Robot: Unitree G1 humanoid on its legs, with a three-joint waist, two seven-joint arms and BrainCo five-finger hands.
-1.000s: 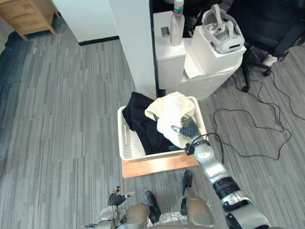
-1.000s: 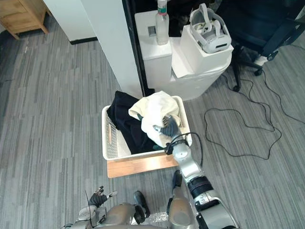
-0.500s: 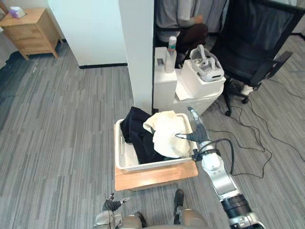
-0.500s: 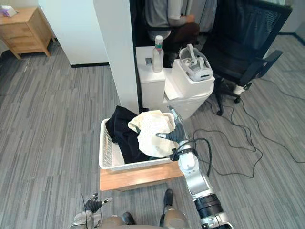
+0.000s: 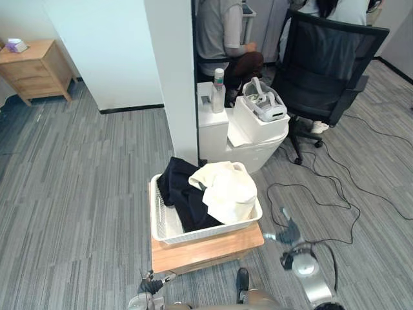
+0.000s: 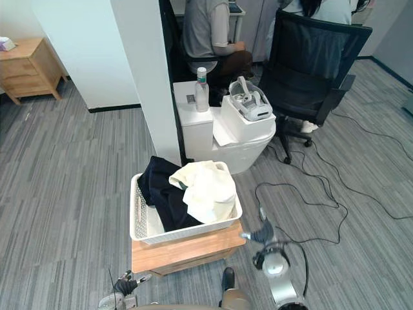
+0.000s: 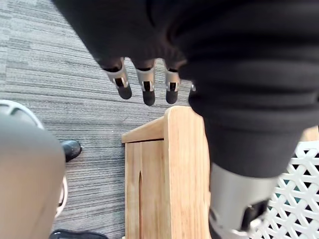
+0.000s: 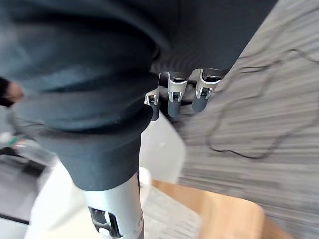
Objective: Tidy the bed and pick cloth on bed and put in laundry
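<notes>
Left eye view is showing a white basket [image 5: 208, 230] sitting on a low wooden counter [image 5: 213, 248] on the grey floor. A cream cloth [image 5: 229, 190] is lying on top of a black cloth [image 5: 179, 190] inside it, and the cream one is bulging over the rim on the robot's right side. The right hand [image 5: 288, 231] is hanging over the floor just to the right of the basket, apart from it, its fingers [image 8: 174, 99] stretching out straight and gripping nothing. The left hand [image 5: 150, 285] is hanging low near the counter's left front corner; its wrist view is showing its fingers [image 7: 145, 85] pointing straight and empty above the floor beside that corner. Behind the basket a white cabinet [image 5: 255, 145] is carrying a bottle [image 5: 219, 90] and a headset [image 5: 263, 108], and a person [image 5: 222, 32] is sitting beyond it next to a black chair [image 5: 326, 64].
</notes>
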